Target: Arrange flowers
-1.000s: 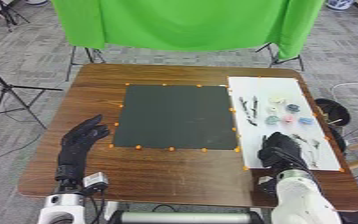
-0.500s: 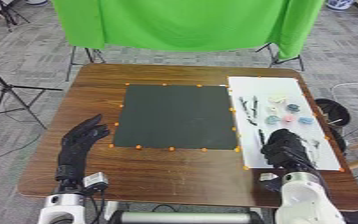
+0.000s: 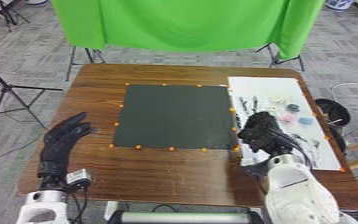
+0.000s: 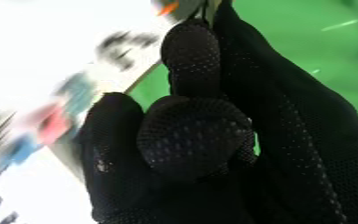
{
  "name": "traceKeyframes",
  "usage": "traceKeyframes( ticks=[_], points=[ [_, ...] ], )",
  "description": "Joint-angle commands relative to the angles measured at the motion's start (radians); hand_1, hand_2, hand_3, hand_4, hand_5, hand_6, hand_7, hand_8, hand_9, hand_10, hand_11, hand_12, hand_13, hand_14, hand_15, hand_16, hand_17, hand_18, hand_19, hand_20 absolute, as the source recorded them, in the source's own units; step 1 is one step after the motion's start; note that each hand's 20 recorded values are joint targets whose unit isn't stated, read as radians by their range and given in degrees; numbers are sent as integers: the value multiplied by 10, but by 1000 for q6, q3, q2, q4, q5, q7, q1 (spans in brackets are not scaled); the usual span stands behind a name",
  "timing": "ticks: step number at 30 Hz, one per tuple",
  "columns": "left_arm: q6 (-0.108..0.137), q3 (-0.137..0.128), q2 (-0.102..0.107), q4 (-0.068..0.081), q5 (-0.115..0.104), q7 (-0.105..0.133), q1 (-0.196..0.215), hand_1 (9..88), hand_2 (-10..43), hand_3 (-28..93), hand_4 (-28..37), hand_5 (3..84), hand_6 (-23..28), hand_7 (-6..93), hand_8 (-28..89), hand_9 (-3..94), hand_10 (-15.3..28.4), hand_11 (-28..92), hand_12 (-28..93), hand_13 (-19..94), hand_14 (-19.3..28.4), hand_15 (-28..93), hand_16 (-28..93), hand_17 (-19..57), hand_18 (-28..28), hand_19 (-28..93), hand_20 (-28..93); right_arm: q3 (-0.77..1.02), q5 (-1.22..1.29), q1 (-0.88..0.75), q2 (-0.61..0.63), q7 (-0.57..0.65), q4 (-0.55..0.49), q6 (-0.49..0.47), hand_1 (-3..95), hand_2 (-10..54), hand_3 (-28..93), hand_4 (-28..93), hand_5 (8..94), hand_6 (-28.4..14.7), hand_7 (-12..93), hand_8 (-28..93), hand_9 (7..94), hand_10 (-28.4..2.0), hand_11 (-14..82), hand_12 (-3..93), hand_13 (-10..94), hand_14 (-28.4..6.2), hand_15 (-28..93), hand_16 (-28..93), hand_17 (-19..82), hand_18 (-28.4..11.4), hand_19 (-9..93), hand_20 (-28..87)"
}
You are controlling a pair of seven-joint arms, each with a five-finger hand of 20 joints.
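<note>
Lifting right hand (image 3: pixel 265 133) away from sheet (image 3: pixel 266 84) edge, probably with a small item; fingers clamped.

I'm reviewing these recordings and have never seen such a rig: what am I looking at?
A robot with two white arms and black-gloved hands works at a brown table. The head view looks forward and down; the right wrist view comes from the right arm's wrist, close behind its glove. On the table lie a dark mat and a white sheet with dark stems and small pink and blue flowers. The left hand is open beside the mat. The right hand appears to hold a small item.
</note>
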Motion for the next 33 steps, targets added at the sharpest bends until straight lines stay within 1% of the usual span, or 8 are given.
traceKeyframes(
  ticks=[1, 2, 6, 9, 15, 19, 25, 33],
  points=[
    [106, -62, 138, 93, -28, 31, -61, 279, -73, 691, -256, 465, 12, 154, -80, 463, 130, 227, 139, 393, 161, 248, 5, 133, 114, 77, 222, -187, 20, 366, -15, -32, 48, -39, 593, -95, 599, 185, 688, -82, 499, 134, 910, -128, 318, 387, 937, -4, 608, 205, 787, -18, 819, 498],
    [126, -57, 147, 105, -30, 26, -71, 270, -66, 693, -267, 466, 12, 152, -82, 464, 130, 225, 138, 392, 160, 244, 4, 133, 114, 76, 222, -221, 35, 407, -26, -36, 66, -48, 594, -95, 597, 186, 687, -82, 502, 132, 911, -129, 318, 384, 937, -4, 608, 205, 787, -18, 819, 497],
    [151, -44, 154, 138, -52, 30, -90, 223, -28, 693, -280, 467, 9, 148, -83, 465, 130, 221, 135, 390, 154, 232, 2, 132, 112, 72, 221, -391, 44, 581, -68, -42, 160, -64, 595, -95, 593, 192, 684, -81, 513, 125, 912, -130, 321, 380, 937, -5, 610, 201, 789, -18, 820, 495],
    [141, -33, 154, 152, -44, 28, -98, 201, -12, 691, -282, 467, 8, 146, -83, 464, 130, 215, 133, 387, 153, 228, 3, 132, 111, 70, 221, -494, 50, 696, -115, -46, 246, -84, 596, -95, 591, 194, 682, -80, 521, 120, 911, -131, 322, 379, 937, -5, 610, 200, 790, -17, 820, 493],
    [131, -1, 155, 167, -47, 37, -124, 191, -11, 693, -283, 466, 7, 145, -82, 463, 130, 213, 135, 384, 152, 222, 5, 130, 110, 67, 219, -631, 67, 865, -216, -34, 402, -99, 594, -95, 589, 200, 681, -80, 531, 110, 912, -132, 324, 374, 937, -5, 614, 197, 790, -19, 821, 492],
    [125, 8, 153, 168, -46, 36, -128, 185, -14, 696, -283, 466, 7, 145, -81, 463, 130, 213, 136, 383, 151, 219, 5, 130, 109, 65, 218, -676, 53, 906, -286, -31, 465, -109, 594, -95, 587, 202, 680, -80, 535, 106, 913, -132, 327, 371, 937, -4, 618, 195, 792, -19, 822, 492],
    [124, 17, 145, 171, -43, 38, -126, 182, -16, 699, -283, 466, 7, 146, -80, 462, 130, 212, 136, 380, 150, 216, 6, 129, 108, 62, 218, -747, 123, 935, -344, -22, 499, -115, 597, -95, 580, 210, 678, -81, 541, 100, 913, -133, 331, 365, 937, -4, 620, 192, 792, -18, 823, 491],
    [130, 36, 131, 194, -46, 31, -127, 175, -14, 691, -283, 472, 7, 147, -81, 462, 130, 211, 136, 372, 147, 203, 8, 119, 104, 49, 212, -756, 280, 880, -363, 9, 498, -71, 603, -95, 575, 204, 676, -82, 550, 79, 916, -135, 328, 347, 937, -7, 608, 184, 795, -15, 819, 483]
  ],
)
